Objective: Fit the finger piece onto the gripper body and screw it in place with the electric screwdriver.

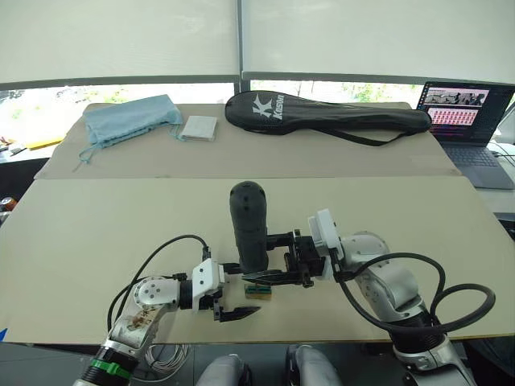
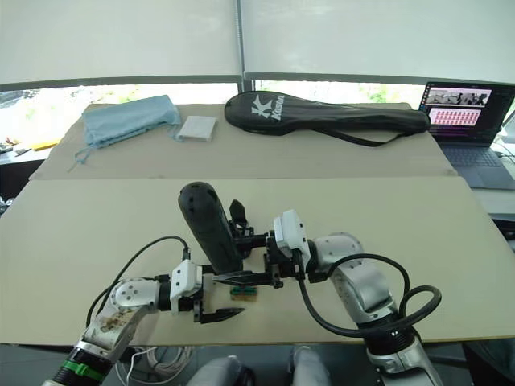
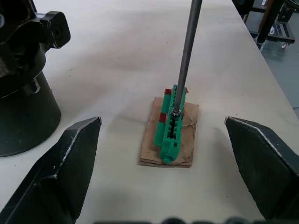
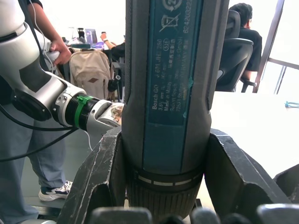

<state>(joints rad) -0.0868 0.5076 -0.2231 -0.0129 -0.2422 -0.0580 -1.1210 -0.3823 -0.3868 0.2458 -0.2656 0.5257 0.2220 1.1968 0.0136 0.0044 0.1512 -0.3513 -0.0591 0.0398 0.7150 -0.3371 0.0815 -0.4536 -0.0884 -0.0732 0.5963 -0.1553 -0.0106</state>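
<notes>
Left pincer (image 1: 239, 312) sits nearest, fingers spread wide and empty, low over the surface (image 1: 96, 241). Just beyond it lies a small green-and-tan box (image 3: 170, 128), with the thin metal bit (image 3: 187, 56) touching its top. Right pincer (image 2: 249, 277) is clamped around the electric screwdriver (image 1: 249, 225), held nearly upright. Behind the screwdriver stands the gripper body (image 2: 236, 219). Farthest back lies a black racket bag (image 1: 322, 112).

Matte black electric screwdriver (image 1: 249, 225) (teal label), green-and-tan box (image 3: 171, 132) with red marks, pale blue cloth (image 1: 129, 119).
</notes>
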